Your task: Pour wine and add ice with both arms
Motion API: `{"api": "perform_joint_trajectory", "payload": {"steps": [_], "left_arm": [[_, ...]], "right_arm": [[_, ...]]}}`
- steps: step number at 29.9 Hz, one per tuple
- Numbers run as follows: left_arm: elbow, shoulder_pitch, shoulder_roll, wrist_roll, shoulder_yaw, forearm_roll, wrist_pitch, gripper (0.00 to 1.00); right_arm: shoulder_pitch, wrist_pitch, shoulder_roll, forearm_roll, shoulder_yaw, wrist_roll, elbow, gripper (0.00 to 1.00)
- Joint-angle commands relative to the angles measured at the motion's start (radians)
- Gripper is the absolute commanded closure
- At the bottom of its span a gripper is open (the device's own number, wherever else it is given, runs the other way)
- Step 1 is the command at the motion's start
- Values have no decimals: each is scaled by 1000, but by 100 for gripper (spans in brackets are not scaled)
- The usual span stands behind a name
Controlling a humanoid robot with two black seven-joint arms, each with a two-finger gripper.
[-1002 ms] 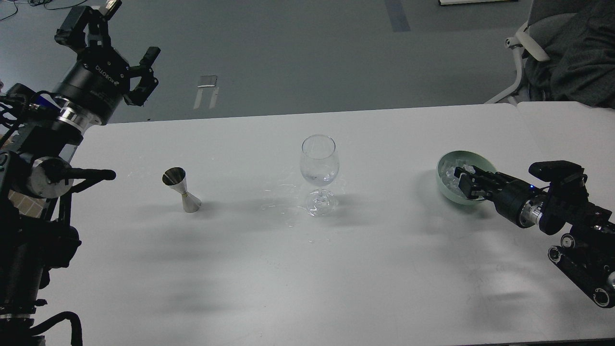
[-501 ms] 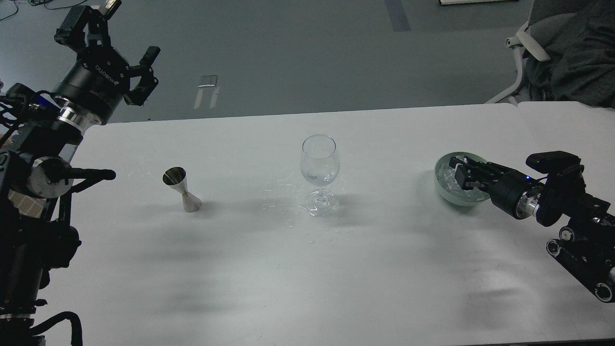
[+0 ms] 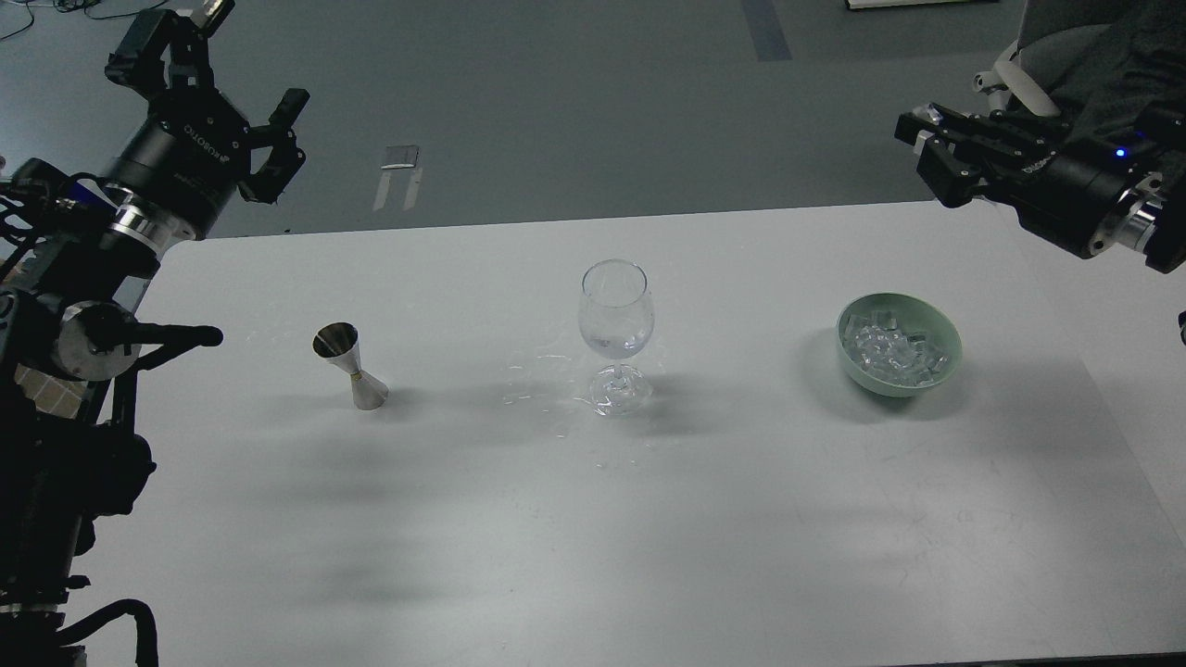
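**Ice step under way, both arms raised**

While both arms hang clear of the table, you're in the middle of the ice step. Left gripper splayed wide, empty. Right gripper closed-looking; contents: can't tell. Now: carry ice from bowl to glass.

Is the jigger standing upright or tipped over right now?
Upright. The jigger stands on its narrower cone on the table, open mouth up; it looks slanted, left of the glass.
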Motion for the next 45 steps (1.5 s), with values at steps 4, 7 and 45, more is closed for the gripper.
{"api": "perform_joint_trajectory", "payload": {"steps": [4,7,45], "left_arm": [[-1,0,4,4,0,0,-2,2],[0,0,4,6,0,0,-2,2],[-7,6,-2,10,0,1,-8,2]], "right_arm": [[233,77,81,20,-140,0,11,90],[347,80,129,21,-289,0,9,89],[668,322,341,162,-679,45,-184,83]]}}
